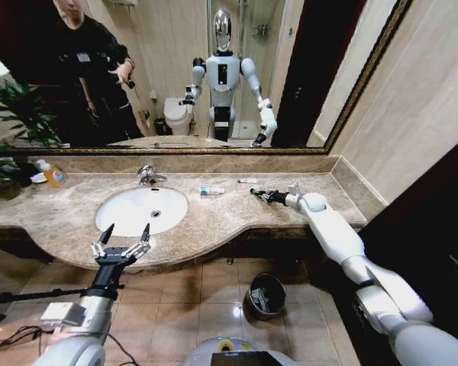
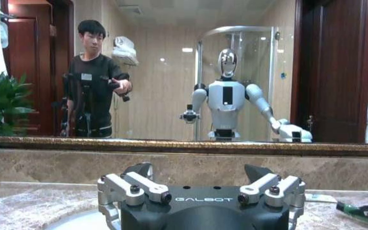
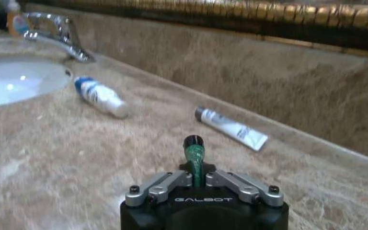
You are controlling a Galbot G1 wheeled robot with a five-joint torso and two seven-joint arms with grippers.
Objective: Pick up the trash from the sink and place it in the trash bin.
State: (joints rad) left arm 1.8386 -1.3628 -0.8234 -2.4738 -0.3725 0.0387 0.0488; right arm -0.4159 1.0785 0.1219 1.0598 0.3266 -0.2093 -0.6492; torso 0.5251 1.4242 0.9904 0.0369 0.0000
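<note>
Trash in the form of a thin green piece (image 3: 194,158) sits clenched in the right hand (image 1: 269,197) low over the marble surface (image 1: 221,217), pointing toward the sink (image 1: 141,210), with the trash bin (image 1: 266,295) on the floor below; the left hand (image 1: 121,245) hangs released at the sink's front edge.

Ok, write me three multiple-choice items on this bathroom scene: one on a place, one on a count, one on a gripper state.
1. Where is the trash bin?
A. on the countertop
B. on the floor below the counter
C. in the sink

2. How many loose tubes lie on the countertop ahead of the right gripper?
A. two
B. four
C. none

3. What is the right gripper doing?
A. open and empty
B. shut on the faucet
C. shut on a small green piece

Answers: 1 B, the head view shows it on the tiles; 2 A, the blue-and-white tube and the white tube; 3 C, the fingers pinch the piece.
</note>
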